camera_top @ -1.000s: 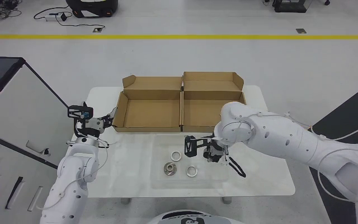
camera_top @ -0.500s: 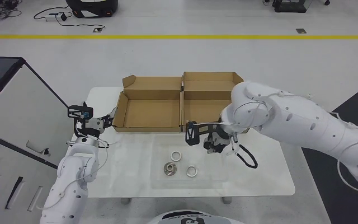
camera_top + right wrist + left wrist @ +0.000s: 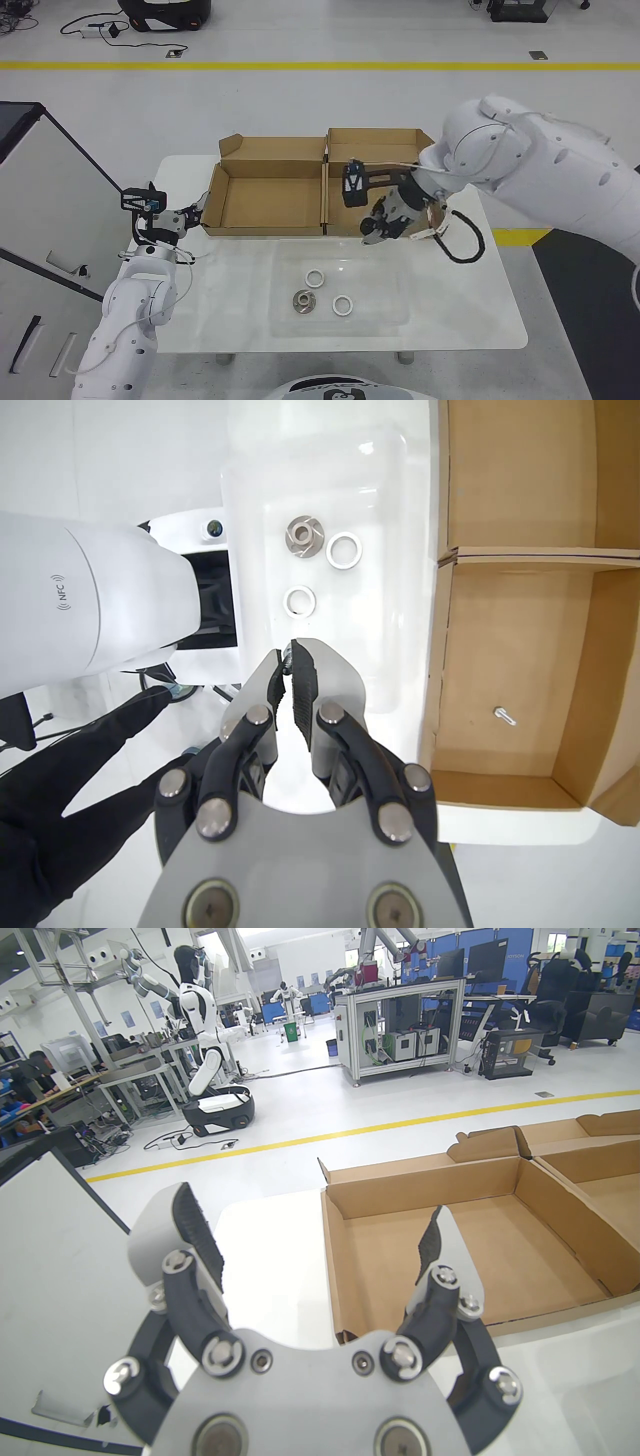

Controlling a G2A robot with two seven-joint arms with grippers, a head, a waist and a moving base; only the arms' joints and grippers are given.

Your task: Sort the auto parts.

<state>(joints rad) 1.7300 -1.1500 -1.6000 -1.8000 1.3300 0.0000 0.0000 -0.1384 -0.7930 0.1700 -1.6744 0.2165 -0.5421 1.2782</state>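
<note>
Clock directions are read on the top view, 12 o'clock pointing away from the robot.

1. Held part. A small threaded part (image 3: 286, 663) is clamped between the fingertips of the right gripper (image 3: 285, 652). The jaws are closed down to a narrow gap, with the part at their very tip.

2. Right gripper position. In the top view the right gripper (image 3: 374, 230) overlaps the front wall of the right cardboard box (image 3: 350, 205), at the 6 o'clock side of that box.

3. Sorted part. One screw (image 3: 504, 715) lies on its side on the floor of the right cardboard box (image 3: 520, 640), apart from the walls.

4. Unsorted parts. A flanged metal hub (image 3: 301, 299) and two white rings (image 3: 315, 277) (image 3: 344, 304) lie in a transparent tray (image 3: 385, 290), at about 7 o'clock from the right gripper. One ring sits just beside the hub at 1 o'clock; the other lies at 3 o'clock from the hub, a little apart. The right wrist view shows the hub (image 3: 304, 537) with its bore facing up.

5. Boxes. The left cardboard box (image 3: 265, 205) stands wall to wall with the right one, at 9 o'clock from it. Both sit on the table (image 3: 470, 300), at 12 o'clock from the tray.

6. Left gripper. The left gripper (image 3: 310, 1208) is spread wide and grips nothing. In the top view it (image 3: 195, 212) is held at 9 o'clock from the left cardboard box (image 3: 450, 1248), near its outer wall.
</note>
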